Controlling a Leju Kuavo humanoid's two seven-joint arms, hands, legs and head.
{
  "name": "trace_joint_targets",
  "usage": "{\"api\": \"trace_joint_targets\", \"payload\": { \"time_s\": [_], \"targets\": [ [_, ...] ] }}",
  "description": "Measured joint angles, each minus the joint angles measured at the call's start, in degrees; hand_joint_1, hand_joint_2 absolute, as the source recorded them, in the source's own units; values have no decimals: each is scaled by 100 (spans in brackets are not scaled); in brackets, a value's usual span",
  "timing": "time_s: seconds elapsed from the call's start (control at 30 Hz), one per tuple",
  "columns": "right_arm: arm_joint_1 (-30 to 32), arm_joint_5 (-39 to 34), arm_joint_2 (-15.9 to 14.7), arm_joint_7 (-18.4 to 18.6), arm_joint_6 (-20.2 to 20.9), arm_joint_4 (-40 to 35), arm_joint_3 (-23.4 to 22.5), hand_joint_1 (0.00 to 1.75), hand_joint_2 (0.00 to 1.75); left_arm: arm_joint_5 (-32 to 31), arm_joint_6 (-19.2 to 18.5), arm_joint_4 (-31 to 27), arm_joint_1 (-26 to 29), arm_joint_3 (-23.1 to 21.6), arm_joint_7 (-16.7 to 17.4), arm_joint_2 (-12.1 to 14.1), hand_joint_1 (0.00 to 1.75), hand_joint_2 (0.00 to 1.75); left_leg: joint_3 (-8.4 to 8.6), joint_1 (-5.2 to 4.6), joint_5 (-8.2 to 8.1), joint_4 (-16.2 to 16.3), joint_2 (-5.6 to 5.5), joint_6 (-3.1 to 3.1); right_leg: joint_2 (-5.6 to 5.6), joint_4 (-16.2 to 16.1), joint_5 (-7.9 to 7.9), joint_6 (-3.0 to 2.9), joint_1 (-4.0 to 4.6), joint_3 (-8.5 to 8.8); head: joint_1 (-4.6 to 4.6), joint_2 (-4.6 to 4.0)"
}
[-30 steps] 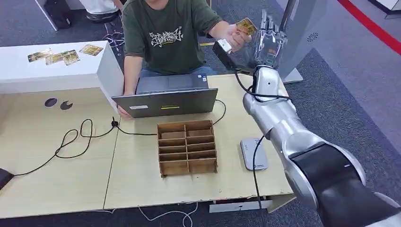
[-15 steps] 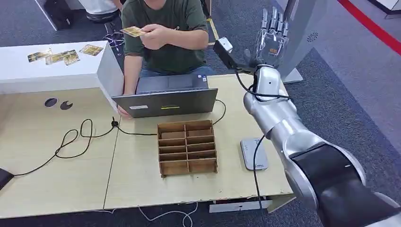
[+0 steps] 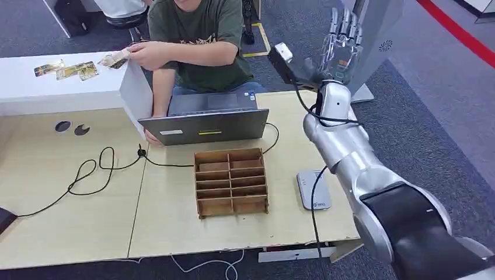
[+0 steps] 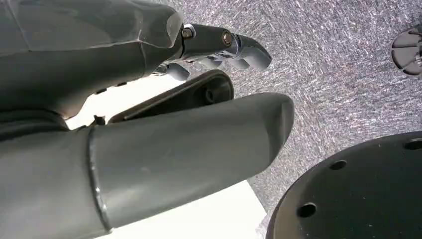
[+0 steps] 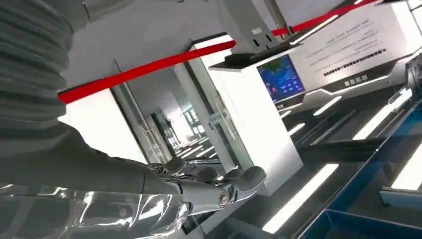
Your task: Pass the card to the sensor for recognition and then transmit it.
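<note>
My right hand is raised beyond the table's far right corner, fingers straight up and apart, nothing in it. The right wrist view shows its fingers stretched out and bare. A person in a green shirt sits behind the laptop and reaches to the white box at the far left, holding a gold card at its edge. The flat grey card sensor lies on the table to the right of the wooden organiser. My left hand hangs over grey carpet, holding nothing.
A wooden compartment organiser stands mid-table, in front of a grey laptop. Several gold cards lie on the white box. A black cable loops across the left half of the table. A grey pillar base stands behind my right hand.
The person took the card from beside my raised right hand and carried it left to the white box. My right hand stayed up, shifting slightly right.
</note>
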Motion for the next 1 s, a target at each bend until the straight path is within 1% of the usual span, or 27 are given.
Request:
{"api": "trace_joint_targets", "payload": {
  "time_s": [0.13, 0.27, 0.43, 0.57, 0.83, 1.0],
  "targets": [
    [83, 2, -52, -53, 0, -210, -120, 0, 175, 41, 35, 0, 2, 0, 0, -13, 0, 0, 0, 0, 0, 0, 0, 0, 0, 0, 0, 0, 0, 0, 0, -2],
    [256, -22, -116, -199, 0, -559, -258, 0, 175, 98, 52, 0, 6, 0, 0, -35, 0, 0, 0, 0, 0, 0, 0, 0, 0, 0, 0, 0, 0, 0, 0, 0],
    [593, -57, -188, -389, 0, -1162, -437, 0, 175, 175, 72, 0, 16, 0, -2, -63, 0, 0, 0, 0, 0, 0, 0, 0, 0, 0, 0, 0, 0, 0, 0, 0],
    [861, -55, -236, -475, 0, -1570, -542, 0, 175, 227, 85, 0, 25, 0, -13, -83, 0, 0, 0, 0, 0, 0, 0, 0, 0, 0, 0, 0, 0, 0, 0, -2],
    [1501, -254, -319, -706, 0, -2378, -828, 0, 175, 350, 118, 0, 84, 4, -61, -116, 0, 0, 0, 0, 0, 0, 0, 0, -1, -1, 0, 0, 0, 0, 0, 0],
    [1570, -254, -330, -726, 0, -2450, -850, 0, 175, 356, 118, 0, 91, 4, -66, -120, 0, 0, 0, 0, 0, 0, -1, 0, -1, -1, 0, 0, 0, 0, 0, -2]
  ]
}}
